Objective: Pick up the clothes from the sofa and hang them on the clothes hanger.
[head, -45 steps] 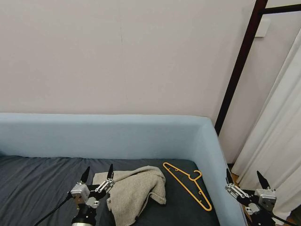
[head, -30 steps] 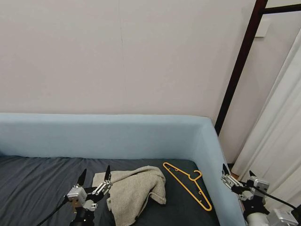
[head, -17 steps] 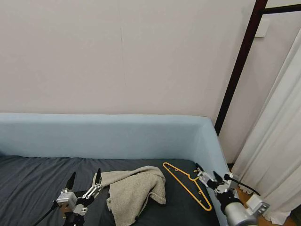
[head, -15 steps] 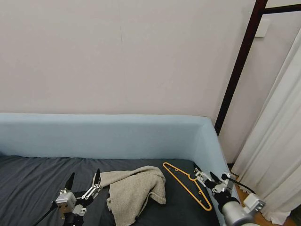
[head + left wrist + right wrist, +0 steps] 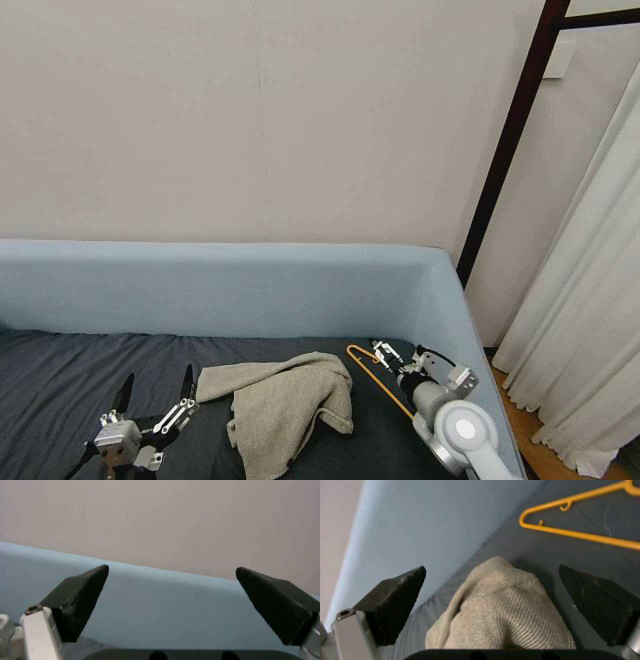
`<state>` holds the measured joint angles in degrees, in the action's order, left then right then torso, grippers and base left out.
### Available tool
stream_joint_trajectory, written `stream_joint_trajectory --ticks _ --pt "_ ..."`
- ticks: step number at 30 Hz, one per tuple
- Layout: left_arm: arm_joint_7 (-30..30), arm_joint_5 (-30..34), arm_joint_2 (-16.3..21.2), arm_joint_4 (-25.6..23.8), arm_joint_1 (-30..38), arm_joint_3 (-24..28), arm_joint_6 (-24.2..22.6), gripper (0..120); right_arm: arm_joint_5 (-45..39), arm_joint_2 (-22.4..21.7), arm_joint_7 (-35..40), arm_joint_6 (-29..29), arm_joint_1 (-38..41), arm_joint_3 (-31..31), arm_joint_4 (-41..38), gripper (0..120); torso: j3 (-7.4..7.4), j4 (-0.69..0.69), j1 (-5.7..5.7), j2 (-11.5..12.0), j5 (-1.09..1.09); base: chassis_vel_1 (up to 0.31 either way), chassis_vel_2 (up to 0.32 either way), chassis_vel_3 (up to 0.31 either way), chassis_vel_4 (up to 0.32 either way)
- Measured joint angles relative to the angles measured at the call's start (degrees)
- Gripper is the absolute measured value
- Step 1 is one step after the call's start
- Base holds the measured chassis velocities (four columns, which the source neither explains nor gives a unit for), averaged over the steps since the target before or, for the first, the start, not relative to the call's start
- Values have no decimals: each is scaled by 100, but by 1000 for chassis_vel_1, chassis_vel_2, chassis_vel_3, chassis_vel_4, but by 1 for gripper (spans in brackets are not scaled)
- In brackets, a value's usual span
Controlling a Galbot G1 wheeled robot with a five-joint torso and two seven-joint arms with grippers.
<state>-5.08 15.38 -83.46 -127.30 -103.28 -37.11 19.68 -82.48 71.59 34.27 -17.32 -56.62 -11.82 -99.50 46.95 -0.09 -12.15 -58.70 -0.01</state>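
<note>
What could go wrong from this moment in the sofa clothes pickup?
1. The right end effector, open, hovers over the orange hanger; reaching toward the beige garment may nudge or snag the hanger.
2. The garment lies crumpled, so a pinch may catch just one fold.
The left end effector sits open beside it.
</note>
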Motion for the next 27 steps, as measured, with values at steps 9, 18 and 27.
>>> stream_joint_trajectory --ticks 9,18,27 --pt "0 -86 -86 14 -30 -104 -7 100 455 814 -30 -130 186 89 878 100 -1 0 0 0 0 0 0 0 0" --pt "-4 -111 -153 14 -128 -181 -12 100 1793 1303 -656 -274 427 209 2194 100 -1 0 0 0 0 0 0 0 0" --pt "-20 -81 -91 -119 -304 -438 42 100 2408 1489 -1161 -157 416 54 2768 89 -1 0 0 0 0 0 0 0 0"
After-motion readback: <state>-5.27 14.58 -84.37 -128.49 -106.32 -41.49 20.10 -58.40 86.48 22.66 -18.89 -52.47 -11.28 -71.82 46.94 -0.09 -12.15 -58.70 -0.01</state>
